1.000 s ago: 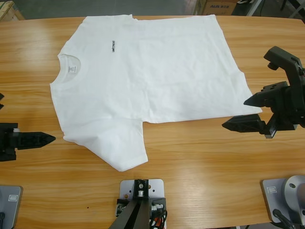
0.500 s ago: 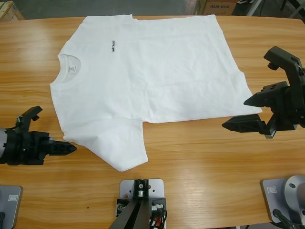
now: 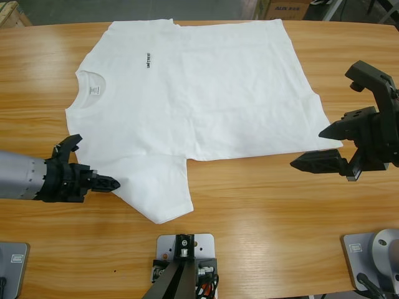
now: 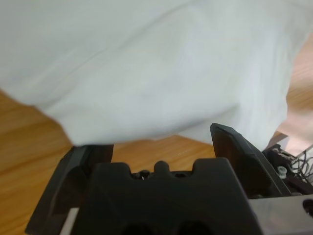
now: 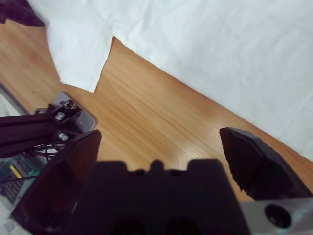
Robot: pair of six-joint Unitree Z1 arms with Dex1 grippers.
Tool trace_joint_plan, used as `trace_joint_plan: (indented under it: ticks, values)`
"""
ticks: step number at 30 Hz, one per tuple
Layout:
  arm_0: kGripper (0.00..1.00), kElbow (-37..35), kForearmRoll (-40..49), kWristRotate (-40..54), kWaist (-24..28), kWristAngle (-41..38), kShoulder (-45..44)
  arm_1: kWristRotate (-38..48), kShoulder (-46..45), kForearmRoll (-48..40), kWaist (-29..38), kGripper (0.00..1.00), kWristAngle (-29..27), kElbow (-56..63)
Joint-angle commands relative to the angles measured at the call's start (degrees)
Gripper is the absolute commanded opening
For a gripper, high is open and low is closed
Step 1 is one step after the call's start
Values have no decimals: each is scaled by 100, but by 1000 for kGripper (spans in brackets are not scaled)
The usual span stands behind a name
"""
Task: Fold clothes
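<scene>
1. Only the left arm has moved: a second ago just its black tip showed at the table's left edge, and now its silver forearm reaches well in, with the left gripper (image 3: 107, 184) at the shoulder-side edge of the near sleeve (image 3: 153, 187).
2. By contrast the right gripper (image 3: 321, 149) hangs where it was, just off the shirt's bottom hem near the table's right edge, jaws wide apart over bare wood and holding nothing.
3. Judging by that, the opening grasp is being set up on the left side while the right waits its turn; no fold has been made.
4. Spread flat on the table (image 3: 262, 218), the T-shirt (image 3: 199, 93) lies chest up across the middle and far part, its far edge at the table's far edge.
5. Its long axis runs left to right: collar (image 3: 92, 90) toward the left edge, bottom hem toward the right, the near sleeve slanting toward the near edge.
6. Seen along the left wrist, the jaws stand apart with the sleeve cloth (image 4: 146, 73) draped over the left one's tip, not yet pinched.
7. Small dark chest lettering (image 3: 148, 60) sits toward the far edge.
</scene>
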Motion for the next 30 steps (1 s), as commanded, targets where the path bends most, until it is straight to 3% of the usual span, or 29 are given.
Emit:
trace_joint_plan:
  ticks: [1, 11, 16, 21, 26, 30]
  values:
    - [760, 142, -330, 38, -77, -58, 519, 28, 163, 5, -61, 1000, 98, 113]
    - [759, -338, -430, 231, -327, -327, -782, 27, 187, 5, -61, 1000, 80, 106]
    - [761, -394, -428, 439, -339, -339, -883, 27, 154, 5, -61, 1000, 87, 108]
    - [761, -547, -567, 527, -133, -902, -562, 27, 126, 5, -61, 1000, 89, 115]
    - [761, -932, -928, 711, -14, -2262, 496, 27, 73, 5, -61, 1000, 89, 120]
    - [761, -1171, -1008, 718, -14, -2584, 878, 28, 38, 12, -61, 1000, 89, 123]
